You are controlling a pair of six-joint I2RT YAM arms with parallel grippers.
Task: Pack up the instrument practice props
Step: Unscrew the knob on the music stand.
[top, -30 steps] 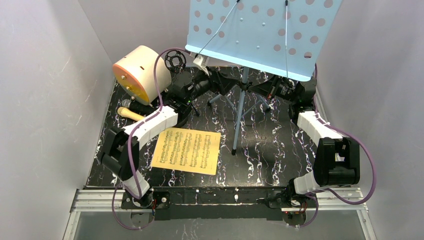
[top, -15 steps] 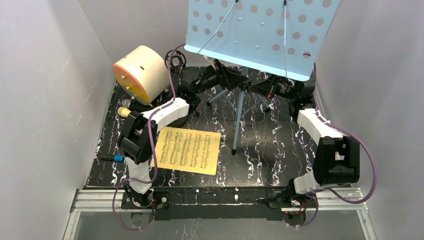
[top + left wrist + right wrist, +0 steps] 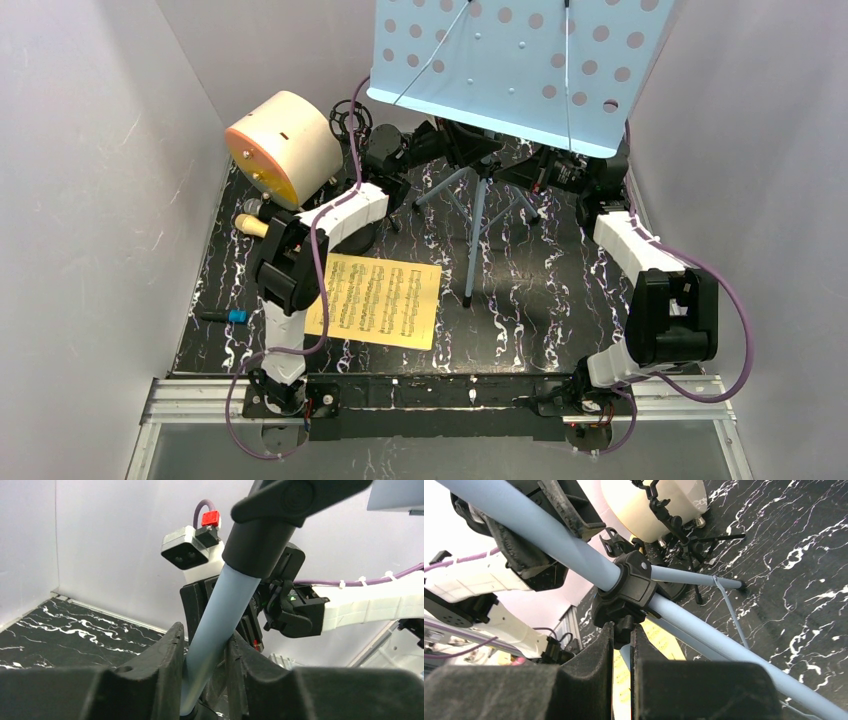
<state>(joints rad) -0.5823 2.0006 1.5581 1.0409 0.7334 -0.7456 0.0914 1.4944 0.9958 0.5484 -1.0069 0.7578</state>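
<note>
The blue perforated music rack (image 3: 515, 65) stands at the back on its pale blue pole (image 3: 477, 235) and tripod legs. My left gripper (image 3: 205, 672) is shut on that pole (image 3: 220, 615) just below a black clamp, both fingers against it. From the other side, my right gripper (image 3: 623, 642) is shut on the black knob under the tripod's collar (image 3: 626, 592). In the top view both grippers sit under the rack, left gripper (image 3: 468, 152) and right gripper (image 3: 522, 172). A yellow score sheet (image 3: 375, 300) lies flat in front. A cream microphone (image 3: 252, 225) lies by the left arm.
The big cream cylinder with an orange face (image 3: 280, 148) stands at the back left, a black tripod mic pole (image 3: 350, 120) beside it. A small blue-tipped black thing (image 3: 228, 316) lies near the left wall. Grey walls close in on both sides and behind.
My left arm has moved the last short way to the rack's pole, and its jaws have closed on it. The rack has shifted slightly. The right arm has stayed put.
</note>
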